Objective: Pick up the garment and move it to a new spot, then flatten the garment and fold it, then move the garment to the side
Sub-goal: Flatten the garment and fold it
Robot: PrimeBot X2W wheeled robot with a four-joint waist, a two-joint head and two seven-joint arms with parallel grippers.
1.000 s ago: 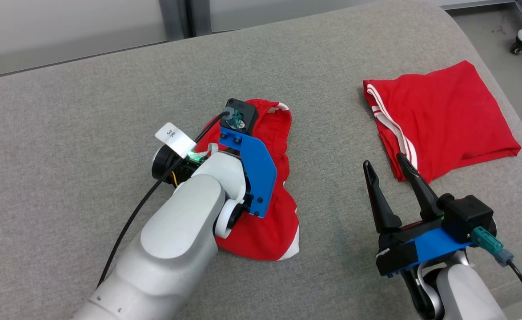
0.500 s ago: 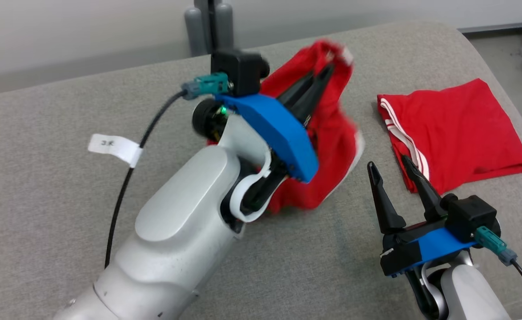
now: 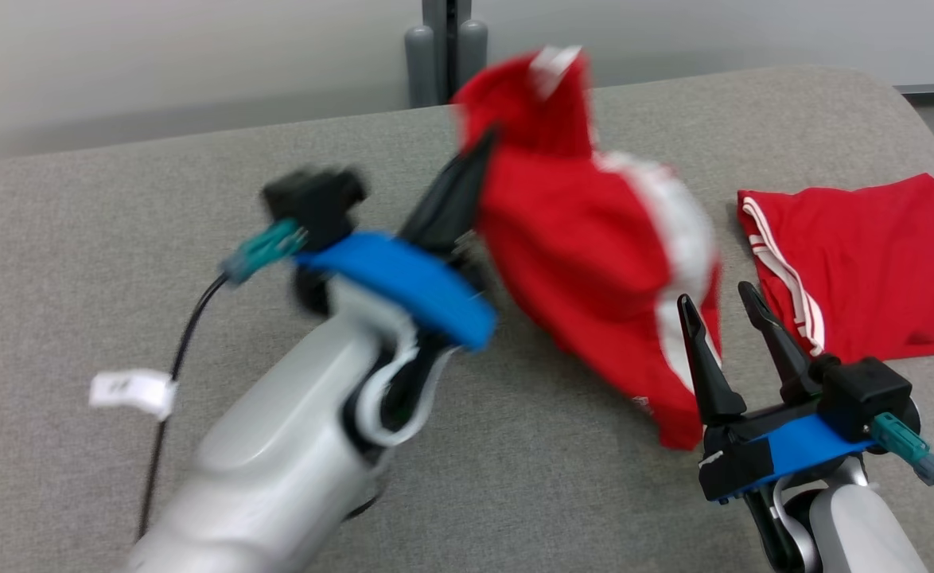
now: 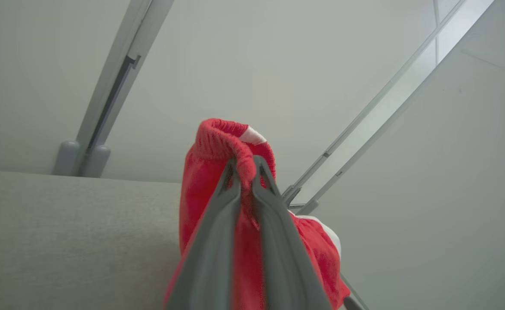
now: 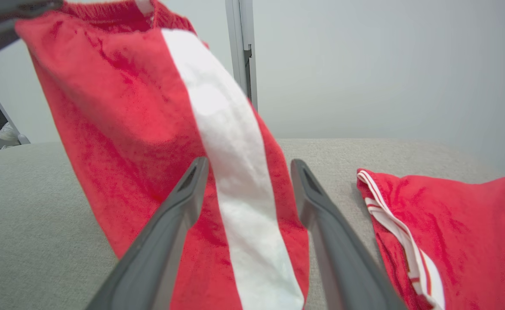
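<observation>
A red garment with a broad white side stripe hangs in the air over the grey cushion, blurred by motion. My left gripper is shut on its ribbed waistband, holding it up; the cloth drapes down to the right. In the right wrist view the same garment hangs just ahead of my right gripper, whose fingers stand open and apart from it. In the head view my right gripper sits at the lower right, beside the garment's hanging lower edge.
A second red garment with thin white stripes lies folded flat at the right of the grey cushion. A black cable with a white tag trails from my left arm. A grey post stands behind the cushion.
My left gripper has lifted the red garment off the cushion and swung it up and to the right. The camera has shifted. The right gripper has stayed open in place.
</observation>
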